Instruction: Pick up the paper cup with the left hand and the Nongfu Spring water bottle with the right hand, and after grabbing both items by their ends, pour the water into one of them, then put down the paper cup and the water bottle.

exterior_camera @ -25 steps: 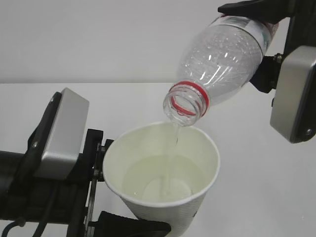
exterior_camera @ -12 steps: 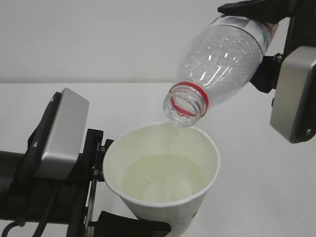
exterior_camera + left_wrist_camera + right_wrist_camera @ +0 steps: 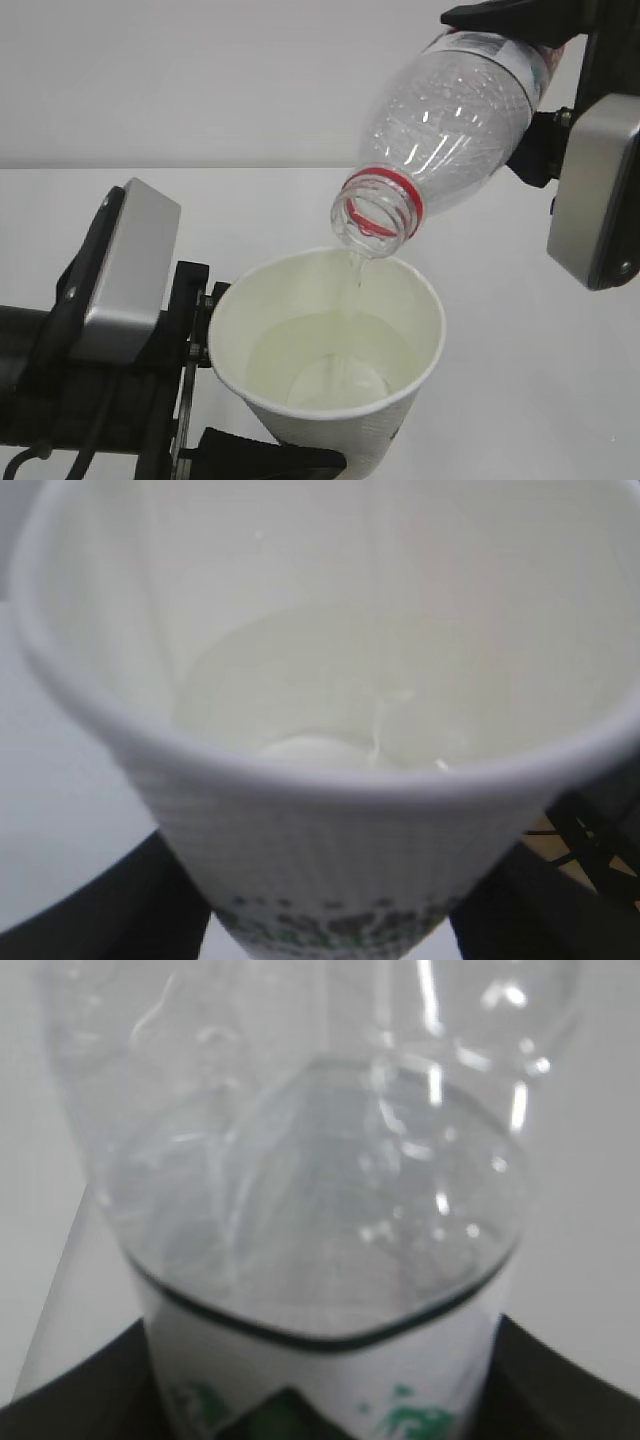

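Observation:
The white paper cup (image 3: 262,318) tilts slightly, lifted off the table, with my left gripper (image 3: 300,445) shut on its lower end. In the left wrist view black fingers (image 3: 150,905) flank the cup (image 3: 330,840) just above its green print. Water (image 3: 335,362) pools in its bottom. The clear Nongfu Spring water bottle (image 3: 450,115) hangs tipped, its red-ringed mouth (image 3: 375,215) just over the rim. A thin stream (image 3: 356,268) falls in. My right gripper (image 3: 525,80) is shut on the bottle's labelled base end (image 3: 320,1360).
The white table (image 3: 520,380) lies under both arms and meets a pale wall (image 3: 200,80) behind. The left arm's silver-grey block (image 3: 125,270) stands left of the cup; the right arm's block (image 3: 595,190) hangs at the right edge.
The water stream shrank to a drip half a second ago and now runs thin again. Cup, bottle and both arms have stayed in place.

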### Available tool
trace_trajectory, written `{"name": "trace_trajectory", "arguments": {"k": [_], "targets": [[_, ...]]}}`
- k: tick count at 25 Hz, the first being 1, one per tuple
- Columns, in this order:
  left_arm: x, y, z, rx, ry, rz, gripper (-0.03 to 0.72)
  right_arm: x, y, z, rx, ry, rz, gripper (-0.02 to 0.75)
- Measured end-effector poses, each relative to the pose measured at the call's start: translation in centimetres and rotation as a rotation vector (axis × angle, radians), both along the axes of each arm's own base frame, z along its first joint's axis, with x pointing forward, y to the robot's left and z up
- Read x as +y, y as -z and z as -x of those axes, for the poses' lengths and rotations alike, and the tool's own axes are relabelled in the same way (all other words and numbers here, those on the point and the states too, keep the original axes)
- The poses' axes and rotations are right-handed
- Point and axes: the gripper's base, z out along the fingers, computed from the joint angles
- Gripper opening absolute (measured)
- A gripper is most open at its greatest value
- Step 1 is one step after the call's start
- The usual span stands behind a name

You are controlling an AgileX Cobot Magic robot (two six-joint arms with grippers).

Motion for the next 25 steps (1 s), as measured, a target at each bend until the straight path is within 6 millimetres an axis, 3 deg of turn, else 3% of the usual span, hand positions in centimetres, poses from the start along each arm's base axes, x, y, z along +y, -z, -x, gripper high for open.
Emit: {"name": "trace_trajectory", "arguments": {"k": [25], "targets": [[0.0,0.0,0.0,0.0,0.0,0.0,0.491,0.01,-0.04,0.04,-0.003,-0.002,-0.001,0.468]]}}
